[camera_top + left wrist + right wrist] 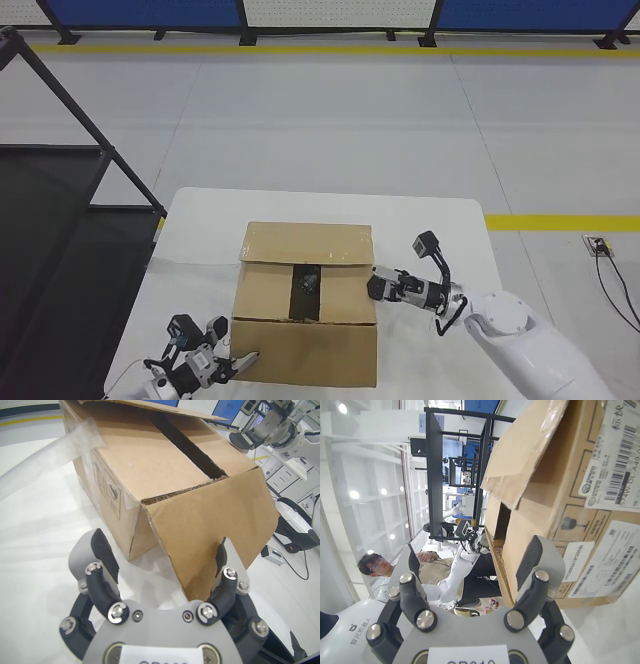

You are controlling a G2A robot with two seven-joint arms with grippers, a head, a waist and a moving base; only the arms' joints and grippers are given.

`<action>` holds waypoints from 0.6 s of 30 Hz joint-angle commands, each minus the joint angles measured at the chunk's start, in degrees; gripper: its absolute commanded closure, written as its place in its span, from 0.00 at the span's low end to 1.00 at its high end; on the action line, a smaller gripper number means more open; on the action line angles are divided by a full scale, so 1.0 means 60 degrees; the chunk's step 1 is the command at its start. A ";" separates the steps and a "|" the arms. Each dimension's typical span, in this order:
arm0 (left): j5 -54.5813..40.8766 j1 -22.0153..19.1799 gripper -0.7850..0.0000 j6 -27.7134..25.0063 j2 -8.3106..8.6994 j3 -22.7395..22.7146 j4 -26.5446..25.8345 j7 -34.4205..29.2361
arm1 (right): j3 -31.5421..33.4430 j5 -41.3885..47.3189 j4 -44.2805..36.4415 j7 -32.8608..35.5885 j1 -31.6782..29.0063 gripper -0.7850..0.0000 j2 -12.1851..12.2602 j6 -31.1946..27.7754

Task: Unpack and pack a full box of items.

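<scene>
A brown cardboard box (pixel 305 340) stands in the middle of the white table (pixel 200 230). Its top flaps lie almost flat, leaving a dark slot where a dark item (pixel 307 282) shows inside. My left gripper (pixel 240 362) sits at the box's near left corner. In the left wrist view it (pixel 163 555) is open, and a hanging end flap (pixel 212 530) of the box (pixel 150 462) reaches down between its fingers. My right gripper (pixel 375 287) is at the box's right side. It (pixel 470 562) is open too, with nothing between its fingers.
A black metal rack (pixel 60 200) stands off the table's left side. A strip of clear tape (pixel 50 457) sticks out from the box's upper edge. Bare table lies behind the box and to its left.
</scene>
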 commanded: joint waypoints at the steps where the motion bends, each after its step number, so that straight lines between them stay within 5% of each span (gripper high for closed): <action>1: 0.0012 -0.0001 0.00 0.0008 0.0012 0.0021 0.0007 0.0033 | -0.0116 0.0200 0.0283 -0.0005 0.0200 0.00 -0.0180 -0.0043; 18: -0.0058 -0.0025 0.00 0.0005 0.0107 0.0189 0.0134 0.0152 | -0.0333 -0.0419 0.1299 -0.2173 0.1647 0.00 -0.1365 -0.0562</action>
